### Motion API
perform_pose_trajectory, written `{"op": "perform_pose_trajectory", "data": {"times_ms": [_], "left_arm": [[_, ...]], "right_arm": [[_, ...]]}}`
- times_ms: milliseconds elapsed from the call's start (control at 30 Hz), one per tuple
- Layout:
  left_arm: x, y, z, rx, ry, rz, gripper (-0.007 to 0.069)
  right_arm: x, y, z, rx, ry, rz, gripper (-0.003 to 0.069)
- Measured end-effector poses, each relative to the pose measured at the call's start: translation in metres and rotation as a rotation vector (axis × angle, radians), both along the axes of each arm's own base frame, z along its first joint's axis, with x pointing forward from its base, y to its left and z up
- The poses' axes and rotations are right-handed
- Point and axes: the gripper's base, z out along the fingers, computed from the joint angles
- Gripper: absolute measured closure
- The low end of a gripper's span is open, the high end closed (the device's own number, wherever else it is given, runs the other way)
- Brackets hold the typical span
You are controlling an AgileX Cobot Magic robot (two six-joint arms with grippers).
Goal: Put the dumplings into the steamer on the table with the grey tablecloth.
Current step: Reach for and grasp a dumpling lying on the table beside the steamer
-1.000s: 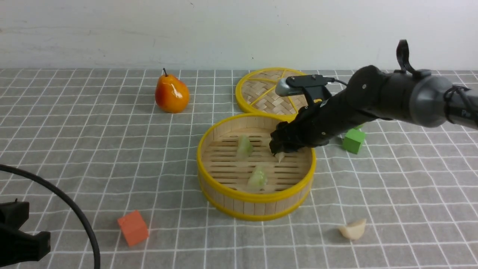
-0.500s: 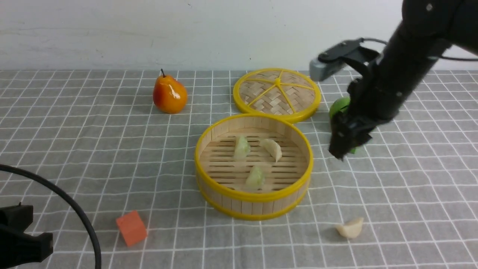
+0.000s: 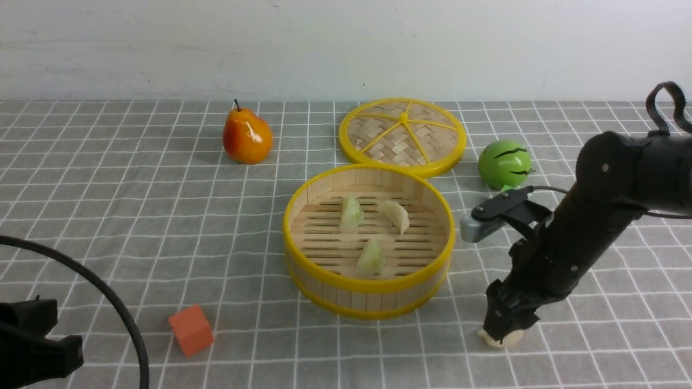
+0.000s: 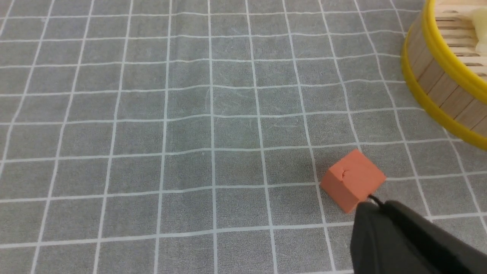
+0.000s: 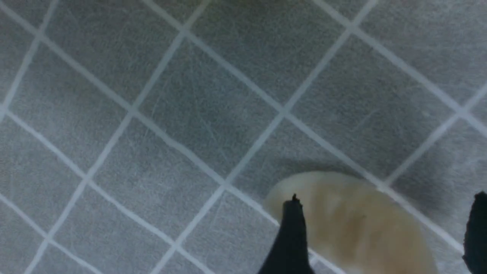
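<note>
I count three crescent dumplings (image 3: pixel 371 255) in the yellow-rimmed bamboo steamer (image 3: pixel 367 284); my right claw (image 3: pixel 508 327), wide open, straddles the fourth cream dumpling (image 3: pixel 500 341); left claw (image 4: pixel 371 213) closed.

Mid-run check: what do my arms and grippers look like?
Both are matte black. The right arm is a thick rounded tube with a looped black cable on top and a silver-grey camera box on a bracket; the right gripper has slim black fingers. The left gripper shows black, beside a curved black cable.
</note>
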Motion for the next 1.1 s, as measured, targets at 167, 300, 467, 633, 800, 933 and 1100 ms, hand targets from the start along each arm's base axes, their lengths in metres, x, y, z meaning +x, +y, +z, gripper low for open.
{"op": "perform_pose_trajectory", "data": {"times_ms": [167, 300, 467, 633, 800, 933, 1100], "left_arm": [[0.000, 0.000, 0.000, -0.001, -0.002, -0.001, 0.0624], [0.000, 0.000, 0.000, -0.002, -0.002, -0.001, 0.0620], [0.000, 0.000, 0.000, -0.002, -0.002, -0.001, 0.0619], [0.000, 0.000, 0.000, -0.002, -0.002, -0.001, 0.0617], [0.000, 0.000, 0.000, -0.002, -0.002, -0.001, 0.0613], [0.000, 0.000, 0.000, -0.002, -0.002, -0.001, 0.0608], [0.000, -0.001, 0.001, -0.006, -0.010, -0.006, 0.0605]], "right_arm": [[0.001, 0.002, -0.007, 0.022, 0.013, -0.010, 0.0138], [-0.001, 0.003, -0.007, 0.027, 0.030, -0.020, 0.0320], [-0.002, 0.004, 0.006, 0.032, 0.085, -0.005, 0.0542], [0.000, 0.006, 0.030, 0.044, 0.106, 0.033, 0.0678], [0.001, 0.005, 0.049, 0.037, 0.103, -0.018, 0.0670], [-0.003, 0.001, 0.048, -0.005, 0.175, -0.117, 0.0603], [-0.005, -0.001, 0.041, -0.027, 0.209, -0.241, 0.0442]]}}
